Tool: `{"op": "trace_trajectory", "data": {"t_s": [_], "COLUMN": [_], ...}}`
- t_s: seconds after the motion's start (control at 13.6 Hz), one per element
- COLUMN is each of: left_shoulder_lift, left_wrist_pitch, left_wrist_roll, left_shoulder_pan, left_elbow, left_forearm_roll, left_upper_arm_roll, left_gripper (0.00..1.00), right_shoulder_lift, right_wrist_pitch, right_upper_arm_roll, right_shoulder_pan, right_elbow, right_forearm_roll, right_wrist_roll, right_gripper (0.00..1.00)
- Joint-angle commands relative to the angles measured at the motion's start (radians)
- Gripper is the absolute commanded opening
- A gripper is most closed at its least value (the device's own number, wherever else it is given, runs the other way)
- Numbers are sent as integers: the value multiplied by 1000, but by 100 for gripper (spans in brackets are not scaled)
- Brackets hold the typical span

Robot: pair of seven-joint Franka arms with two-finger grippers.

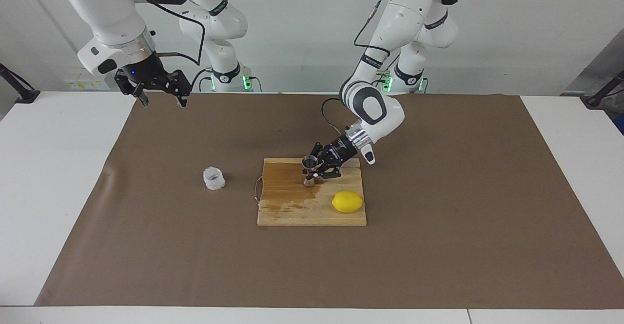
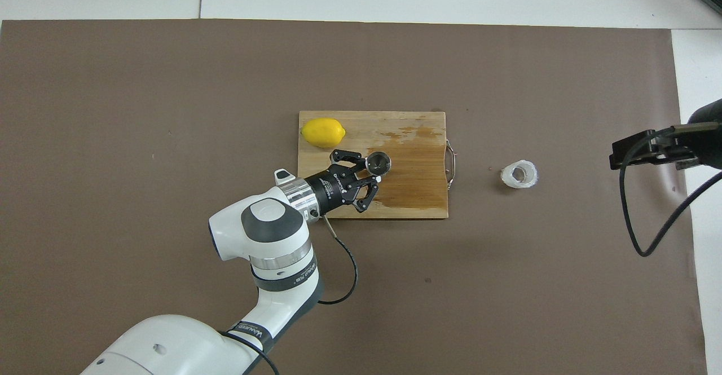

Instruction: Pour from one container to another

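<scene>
The left gripper (image 1: 312,172) grasps the steel jigger (image 1: 309,169) upright over the cutting board (image 1: 292,212); the right gripper (image 1: 161,101) waits released, well apart from the plastic cup (image 1: 214,178).
</scene>
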Motion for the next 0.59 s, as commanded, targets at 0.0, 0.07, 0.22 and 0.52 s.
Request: {"op": "trace_trajectory", "data": {"t_s": [0.0,0.07,0.22,0.52], "left_shoulder_lift": [12,12,12,9], "left_wrist_pitch": [20,20,17,-12], "left_wrist_roll": [18,18,18,21], "left_shoulder_pan": [-16,-16,-14,12], "left_elbow": [18,18,18,20], "left_forearm_roll": [-31,-29,-25,1], "left_upper_arm_roll": [13,13,15,18], "left_gripper": [0,0,99,100], "right_shoulder_lift": [-19,-24,-24,-42], "right_wrist_pitch": [-15,-15,-4,67], "right_upper_arm_roll": [1,2,4,2], "right_shoulder_pan": [-20,-20,-17,-52], "right_elbow": [-12,-15,-19,-71], "right_forearm_roll": [3,3,34,73], "right_wrist_roll": [-8,-16,-83,-392], "right_gripper": [100,100,100,100]}}
